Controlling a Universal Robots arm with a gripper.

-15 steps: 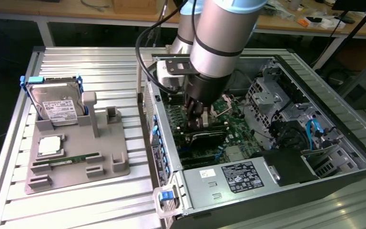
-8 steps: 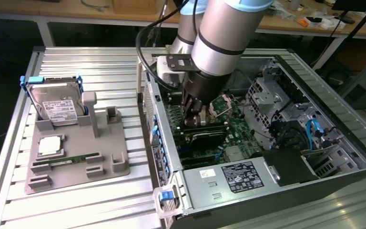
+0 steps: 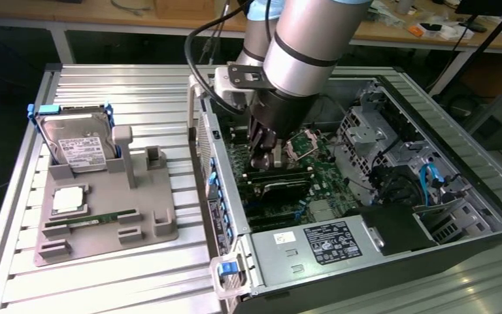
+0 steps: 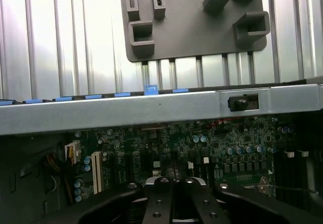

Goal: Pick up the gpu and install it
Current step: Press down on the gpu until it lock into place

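Gripper [image 3: 264, 159] closed, low inside the open computer case [image 3: 443, 124].
Gpu [image 3: 279, 188] stands on edge on the motherboard [image 3: 321, 173] just under the fingertips, apparently seated there, its slot lining it up.

labels present, no text legible

- One open computer case [image 3: 460, 140] with one green motherboard [image 3: 325, 180]
- One power supply [image 3: 321, 248]
- One grey parts holder [image 3: 102, 226]
- One hard drive [image 3: 76, 145]
- One green memory stick [image 3: 89, 221]
- One robot arm [image 3: 299, 39]
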